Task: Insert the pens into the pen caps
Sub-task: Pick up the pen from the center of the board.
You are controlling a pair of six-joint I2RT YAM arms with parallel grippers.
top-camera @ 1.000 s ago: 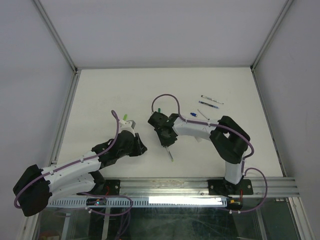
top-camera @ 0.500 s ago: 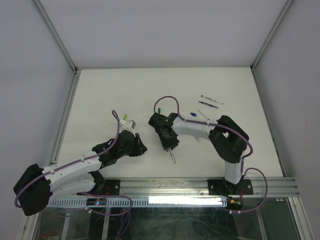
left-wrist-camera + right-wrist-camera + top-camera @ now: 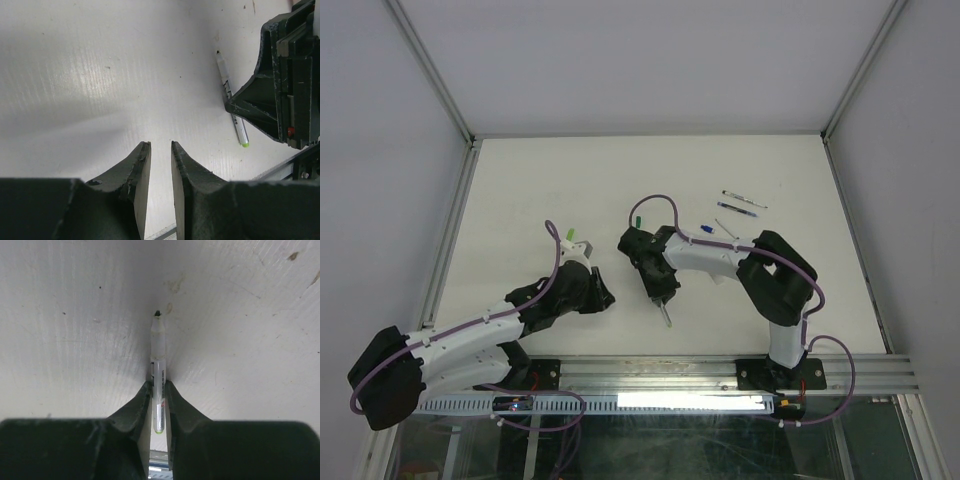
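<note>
Pen (image 3: 159, 360): pale marker pinched in the right jaws, dark tip out front, lime end back between them, near the front edge of the counter (image 3: 550, 180).
Left jaws: a narrow slit apart, gripping nothing, near the pen.
Open room: bare counter far and left.
Far right: more pens (image 3: 744, 199), a blue cap (image 3: 707, 228); a green cap (image 3: 637, 217) close behind the right arm.
Hard to tell: whether the tip touches the counter; what the lime piece (image 3: 570, 236) by the left wrist is.
</note>
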